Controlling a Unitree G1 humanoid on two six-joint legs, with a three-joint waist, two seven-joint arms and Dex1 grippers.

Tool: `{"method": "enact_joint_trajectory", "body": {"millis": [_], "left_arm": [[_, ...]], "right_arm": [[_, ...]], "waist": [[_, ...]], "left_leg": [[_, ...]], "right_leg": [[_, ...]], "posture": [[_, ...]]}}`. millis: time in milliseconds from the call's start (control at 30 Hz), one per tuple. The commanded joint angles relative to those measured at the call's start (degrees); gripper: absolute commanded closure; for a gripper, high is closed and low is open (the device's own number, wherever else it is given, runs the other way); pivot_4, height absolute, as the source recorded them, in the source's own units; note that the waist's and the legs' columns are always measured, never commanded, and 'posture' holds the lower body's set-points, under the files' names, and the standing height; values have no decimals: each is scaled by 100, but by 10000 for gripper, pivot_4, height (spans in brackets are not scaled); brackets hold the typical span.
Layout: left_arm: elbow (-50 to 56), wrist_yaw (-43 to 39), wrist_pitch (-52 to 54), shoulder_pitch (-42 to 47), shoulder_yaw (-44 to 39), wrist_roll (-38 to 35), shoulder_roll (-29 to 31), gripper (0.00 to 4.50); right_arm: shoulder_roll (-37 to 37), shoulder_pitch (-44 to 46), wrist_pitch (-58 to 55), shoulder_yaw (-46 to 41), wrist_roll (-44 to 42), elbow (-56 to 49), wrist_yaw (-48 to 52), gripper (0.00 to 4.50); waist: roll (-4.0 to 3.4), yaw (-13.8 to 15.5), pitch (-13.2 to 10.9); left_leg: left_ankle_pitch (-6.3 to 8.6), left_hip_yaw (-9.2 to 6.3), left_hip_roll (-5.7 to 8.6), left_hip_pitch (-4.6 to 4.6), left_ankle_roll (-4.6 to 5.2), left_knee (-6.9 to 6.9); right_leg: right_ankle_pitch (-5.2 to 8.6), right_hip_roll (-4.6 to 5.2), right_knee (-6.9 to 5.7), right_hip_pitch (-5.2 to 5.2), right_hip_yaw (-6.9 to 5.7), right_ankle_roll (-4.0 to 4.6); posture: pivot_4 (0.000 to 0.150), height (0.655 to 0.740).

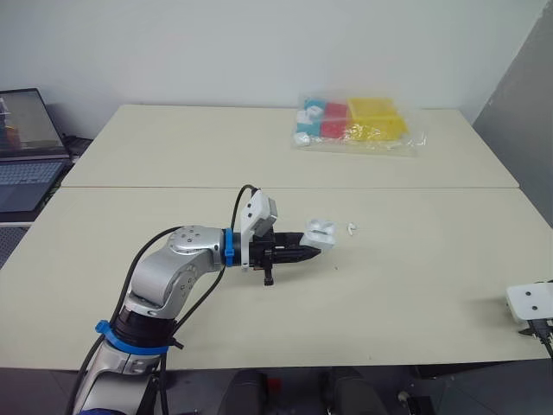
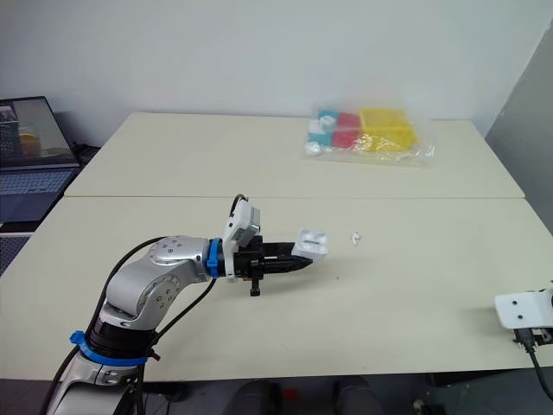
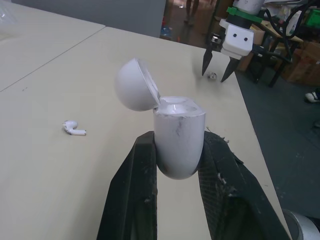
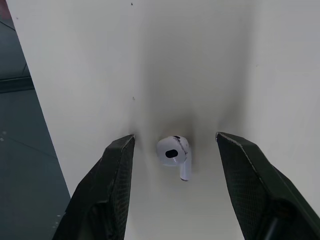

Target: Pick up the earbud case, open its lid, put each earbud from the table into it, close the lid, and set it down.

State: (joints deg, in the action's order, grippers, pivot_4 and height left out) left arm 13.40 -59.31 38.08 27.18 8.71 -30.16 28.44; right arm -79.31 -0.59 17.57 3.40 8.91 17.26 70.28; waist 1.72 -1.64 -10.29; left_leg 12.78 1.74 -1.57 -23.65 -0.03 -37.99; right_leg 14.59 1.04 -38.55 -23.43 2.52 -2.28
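Straddling an earbud [image 4: 172, 154] at the bench's [image 1: 415, 277] near right edge, the right gripper [image 4: 173, 136] stood released. Farther in, the left gripper [image 1: 313, 247] grasped the case [image 3: 179, 150], its lid [image 3: 132, 85] open. A second earbud [image 1: 351, 229] lay just beside it. A bag of coloured blocks [image 1: 359, 124] sat farthest.

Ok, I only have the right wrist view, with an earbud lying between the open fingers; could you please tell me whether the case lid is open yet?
Observer: Yes, the left hand holds the earbud case with its lid flipped open.
Operator: Thanks, and where is the other earbud?
Observer: The other earbud lies on the table beside the case, not touching it.
Operator: Is my hand close to them?
Observer: No, the right hand is off by the table's near right edge.
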Motion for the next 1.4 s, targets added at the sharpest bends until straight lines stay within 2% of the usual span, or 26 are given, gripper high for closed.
{"method": "enact_joint_trajectory", "body": {"millis": [33, 200, 300, 367, 1067, 1167, 1200, 1400], "left_arm": [[137, 5, -67, 49, -11, -62, 1, 37627], [118, 17, -85, 61, -4, -35, 1, 37627], [95, 32, -91, 75, -11, -25, -6, 37627], [107, 31, -85, 73, -16, -34, -2, 37627], [116, 68, -73, 92, -29, -35, -4, 37627], [115, 59, -60, 92, -33, -49, 12, 37627], [113, 51, -62, 89, -32, -50, 20, 37627], [96, 55, -73, 114, -35, -59, 22, 37627]], "right_arm": [[-74, -19, -23, -55, 36, 32, 31, 18148], [-40, -14, -88, -60, 12, 26, 34, 18148], [-7, -1, -195, -66, -34, -45, 56, 24167], [-20, -2, -156, -59, -13, -32, 54, 30649], [151, 241, -77, 45, 117, 30, 66, 30649], [176, 246, -129, 30, 116, 44, 72, 36824], [171, 240, -125, 27, 118, 64, 80, 40317], [189, 242, -134, -13, 58, 5, 84, 41151]], "waist": [[0, 0, 0], [0, 0, 0], [0, 0, 0], [0, -1, 0], [1, -15, 0], [3, -18, -1], [3, -19, -1], [3, -19, -1]], "left_leg": [[0, -1, 0, 1, 0, 0], [0, 0, 0, 3, 0, 0], [0, 0, 0, 5, 0, 0], [0, 3, 0, 9, 0, 0], [0, 9, -2, 30, 0, 1], [0, 10, -2, 30, 0, 1], [0, 11, -2, 31, 0, 0], [0, 12, -2, 35, 0, 0]], "right_leg": [[0, 0, 0, 1, 0, 0], [0, 0, 0, 3, 0, 0], [0, 0, 0, 5, 1, 0], [1, 0, 0, 7, 3, 1], [11, 0, -6, 19, 9, 18], [11, 0, -6, 20, 10, 18], [11, 0, -5, 21, 11, 18], [10, 0, -6, 23, 13, 18]], "posture": [[1500, 7400], [1500, 7400], [1500, 7400], [1500, 7400], [1500, 7400], [1500, 7400], [1500, 7400], [1500, 7400]]}}
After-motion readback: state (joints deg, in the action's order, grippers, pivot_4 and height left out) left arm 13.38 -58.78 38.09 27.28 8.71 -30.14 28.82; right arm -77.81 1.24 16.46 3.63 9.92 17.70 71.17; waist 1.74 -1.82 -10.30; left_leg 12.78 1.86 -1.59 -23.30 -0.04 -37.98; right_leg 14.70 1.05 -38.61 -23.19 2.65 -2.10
